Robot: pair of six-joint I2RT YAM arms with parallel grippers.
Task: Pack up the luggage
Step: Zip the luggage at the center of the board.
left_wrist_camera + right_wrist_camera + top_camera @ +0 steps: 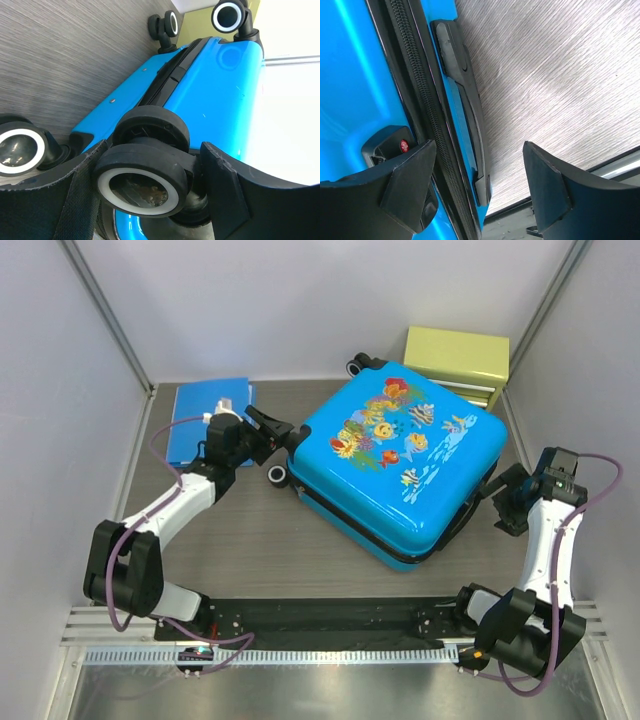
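Note:
The luggage [400, 465] is a bright-blue suitcase with fish prints, lying flat and closed in the middle of the table. My left gripper [283, 435] is at its left corner, closed on a wheel. In the left wrist view the left gripper [154, 150] straddles a black wheel with a white ring [140, 182]; both fingers hold it between them. My right gripper [502, 502] is at the suitcase's right side, open. In the right wrist view the right gripper [479, 145] straddles the black side handle [462, 85] next to the zip [415, 100], gripping nothing.
A flat blue folder [205, 420] lies at the back left behind the left arm. A yellow-green drawer box [458, 358] stands at the back right, close to the suitcase. Another of the suitcase's wheels is below the left gripper. White walls enclose three sides.

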